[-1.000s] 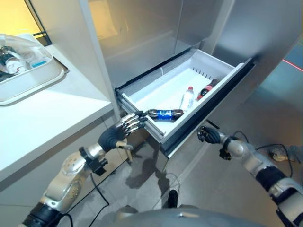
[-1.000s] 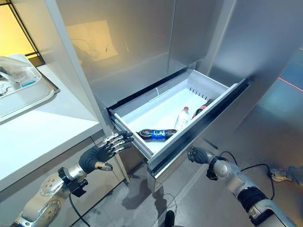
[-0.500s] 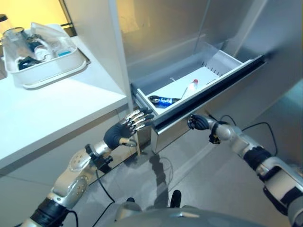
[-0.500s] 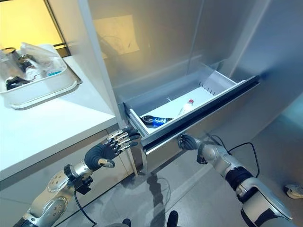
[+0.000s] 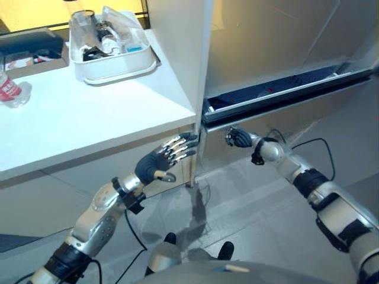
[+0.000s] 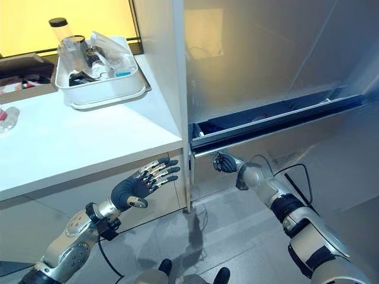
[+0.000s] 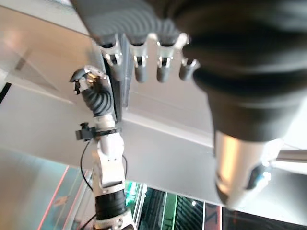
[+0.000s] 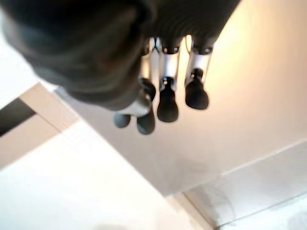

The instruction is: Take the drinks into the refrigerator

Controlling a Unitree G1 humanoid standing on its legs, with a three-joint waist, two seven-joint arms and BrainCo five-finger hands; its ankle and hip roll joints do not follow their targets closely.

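Observation:
The refrigerator drawer [image 5: 308, 102] is pushed in almost fully, leaving a thin dark slit [image 6: 266, 121] along its top; the drinks inside it are hidden. My right hand [image 5: 238, 138] rests against the left end of the drawer front with its fingers [image 8: 168, 100] curled and nothing in them; the left wrist view shows it as a fist [image 7: 90, 84]. Beside the white cabinet post, left of the drawer, my left hand [image 5: 163, 160] hovers open and empty, its fingers [image 7: 144, 64] spread. A red-labelled bottle [image 5: 7, 90] lies at the counter's far left.
A white counter [image 5: 89, 115] stretches left of the refrigerator, with a white tub [image 5: 115, 62] of containers at its back. The steel refrigerator door [image 5: 278, 41] stands above the drawer. Grey floor lies below.
The drawer has slid from wide open to almost closed, my right hand travelling in with its front. The bottles inside have gone out of sight. The camera has swung left and taken in more counter.

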